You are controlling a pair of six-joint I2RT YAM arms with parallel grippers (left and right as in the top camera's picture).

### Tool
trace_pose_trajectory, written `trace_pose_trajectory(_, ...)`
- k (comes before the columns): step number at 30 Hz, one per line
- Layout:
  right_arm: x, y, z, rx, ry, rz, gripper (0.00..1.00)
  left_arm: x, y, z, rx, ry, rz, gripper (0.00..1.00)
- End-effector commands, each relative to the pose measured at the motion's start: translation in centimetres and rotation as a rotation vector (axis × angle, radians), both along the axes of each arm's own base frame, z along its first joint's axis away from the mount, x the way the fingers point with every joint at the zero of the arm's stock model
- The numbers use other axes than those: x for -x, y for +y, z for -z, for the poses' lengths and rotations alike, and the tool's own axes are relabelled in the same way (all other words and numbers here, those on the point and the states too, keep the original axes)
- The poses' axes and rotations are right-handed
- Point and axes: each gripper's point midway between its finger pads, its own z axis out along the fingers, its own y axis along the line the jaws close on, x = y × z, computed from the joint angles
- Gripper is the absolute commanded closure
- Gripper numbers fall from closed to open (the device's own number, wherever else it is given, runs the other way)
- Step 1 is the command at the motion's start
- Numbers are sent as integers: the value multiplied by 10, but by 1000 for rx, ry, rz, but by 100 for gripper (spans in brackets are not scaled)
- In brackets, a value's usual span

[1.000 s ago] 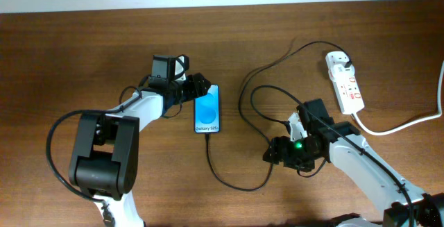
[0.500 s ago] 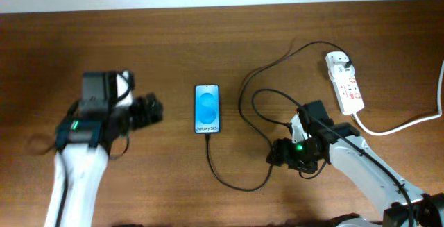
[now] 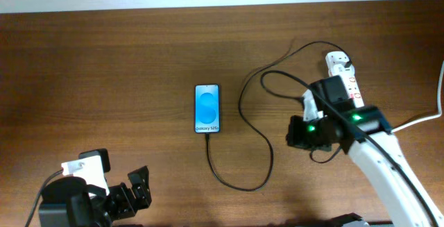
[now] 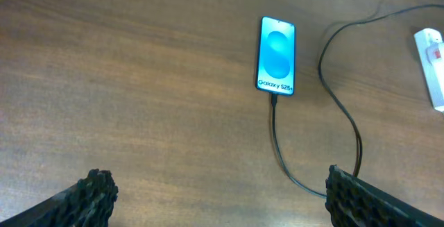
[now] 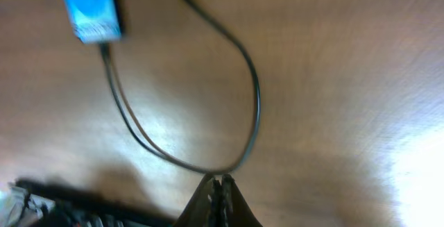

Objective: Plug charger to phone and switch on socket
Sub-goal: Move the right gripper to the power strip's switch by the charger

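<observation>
The phone point(image 3: 207, 108) lies flat at mid-table with its blue screen lit, and it shows in the left wrist view too, phone point(image 4: 277, 55). The black charger cable point(image 3: 267, 159) is plugged into its lower end. From there the cable loops right and back to a white adapter point(image 3: 338, 62) on the socket point(image 3: 353, 91). My right gripper point(image 3: 291, 132) hovers just left of the socket, shut with nothing between its fingers point(image 5: 216, 185). The cable loop point(image 5: 254, 109) lies on the table beyond its tips. My left gripper point(image 3: 142, 189) is at the front left, wide open point(image 4: 222, 199) and holding nothing.
A thick white cord point(image 3: 409, 122) runs from the socket off the right edge. My right arm covers part of the socket's lower half. Bare brown wood point(image 3: 104, 67) lies left of the phone.
My left arm pulled back from beside the phone to the front-left corner, its jaws opening wide. The right gripper moved up and right toward the socket and shut.
</observation>
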Motion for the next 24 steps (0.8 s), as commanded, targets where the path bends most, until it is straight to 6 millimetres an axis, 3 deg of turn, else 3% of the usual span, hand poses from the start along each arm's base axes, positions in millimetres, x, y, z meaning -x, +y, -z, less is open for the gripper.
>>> trace_pose_trajectory(1, -10, -44, -49, 116, -128, 197, 96, 7, 2, 6, -17, 33, 2, 1)
trace_pose_trajectory(3, -11, -66, -69, 104, -185, 295, 96, 9, 2, 8, -17, 43, 3, 0)
trace_pose_trajectory(5, -10, -102, -79, 105, -218, 445, 96, 12, 2, 10, -17, 58, 3, 1)
trace_pose_trajectory(8, -11, -150, -72, 103, -178, 639, 96, 16, 2, 14, -17, 81, 3, 1)
trace_pose_trajectory(10, -25, -158, -62, 25, -138, 672, 96, 19, 2, 17, -17, 98, 3, 1)
trace_pose_trajectory(13, -60, -173, -37, -34, -106, 689, 96, 20, 2, 17, -17, 100, 3, 1)
trace_pose_trajectory(14, -82, -177, -24, -69, -110, 682, 96, 20, 2, 17, -17, 100, 3, 1)
trace_pose_trajectory(18, -139, -193, 7, -118, -115, 667, 96, 20, 2, 17, -17, 100, 3, 1)
trace_pose_trajectory(22, -182, -213, 24, -134, -93, 729, 96, 20, 2, 17, -17, 100, 3, 1)
trace_pose_trajectory(24, -195, -219, 43, -150, -63, 779, 96, 20, 2, 17, -17, 100, 3, 1)
